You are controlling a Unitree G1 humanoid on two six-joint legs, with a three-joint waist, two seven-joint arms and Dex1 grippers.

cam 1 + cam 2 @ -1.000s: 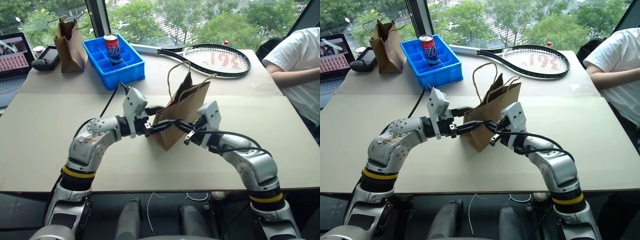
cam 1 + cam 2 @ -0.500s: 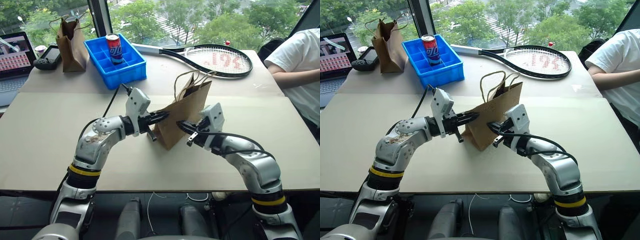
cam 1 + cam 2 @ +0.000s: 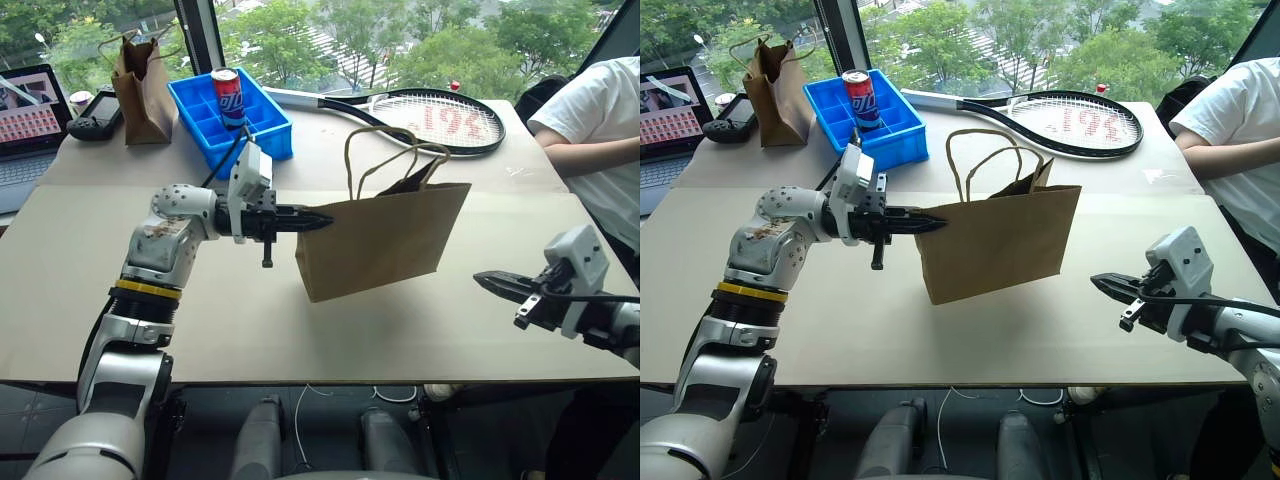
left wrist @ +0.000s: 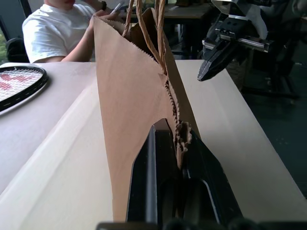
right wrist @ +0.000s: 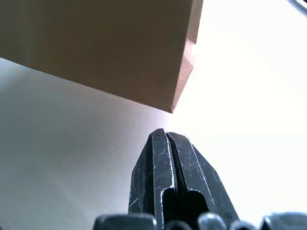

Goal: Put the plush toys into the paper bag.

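Note:
The wide light-brown paper bag hangs broadside just above the table's middle, its loop handles up. My left gripper points level toward the right and is shut on the bag's upper left rim; in the left wrist view its fingers pinch the crumpled paper edge. The bag's base is clear of the table. My right gripper hovers well to the right of the bag, shut and empty, near the table's front edge. The plush toys are out of view.
At the back left are a smaller dark brown bag, a blue crate holding a soda can, a handheld device and a laptop. A tennis racket lies at the back. A person in a white shirt sits at the right.
My right gripper drew away from the bag, far to the right. My left gripper shut on the bag's rim and rose a little; the bag turned broadside.

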